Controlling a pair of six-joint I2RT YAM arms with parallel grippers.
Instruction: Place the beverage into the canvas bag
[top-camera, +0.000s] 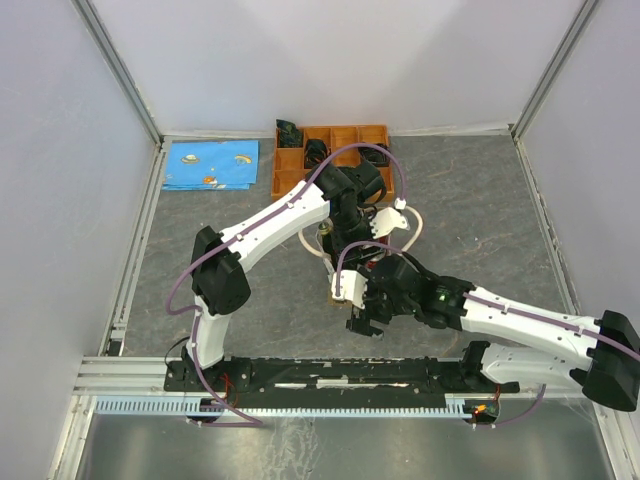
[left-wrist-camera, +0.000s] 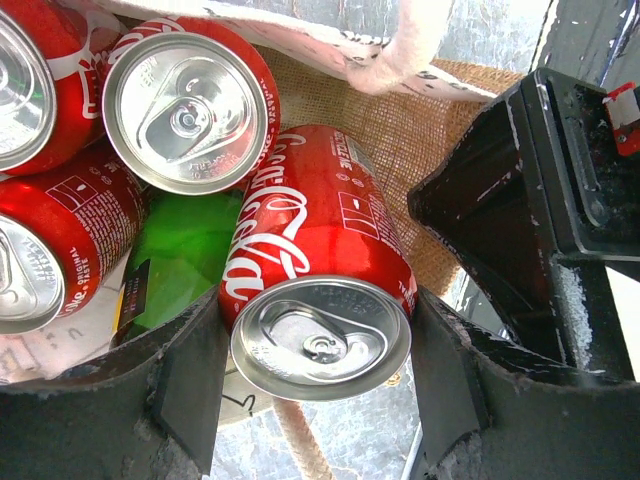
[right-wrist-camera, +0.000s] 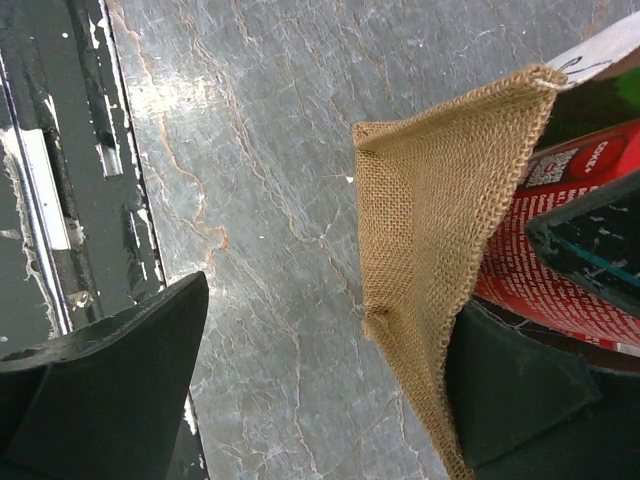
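My left gripper (left-wrist-camera: 315, 345) is shut on a red Coca-Cola can (left-wrist-camera: 310, 230), gripping it near its top. The can's lower end sits in the mouth of the tan burlap canvas bag (left-wrist-camera: 400, 140), beside three other red cans (left-wrist-camera: 185, 105). My right gripper (right-wrist-camera: 335, 305) is open and straddles the bag's wall (right-wrist-camera: 430, 230), with one finger (right-wrist-camera: 520, 400) on the inner side and the other over the table. In the top view both grippers, left (top-camera: 352, 228) and right (top-camera: 365, 308), meet over the bag. Only its cream handle (top-camera: 412, 225) shows clearly there.
An orange compartmented tray (top-camera: 290, 165) with dark items stands at the back centre. A blue patterned cloth (top-camera: 210, 165) lies at the back left. A green packet (left-wrist-camera: 190, 250) lies in the bag among the cans. White walls surround the grey table (top-camera: 480, 200).
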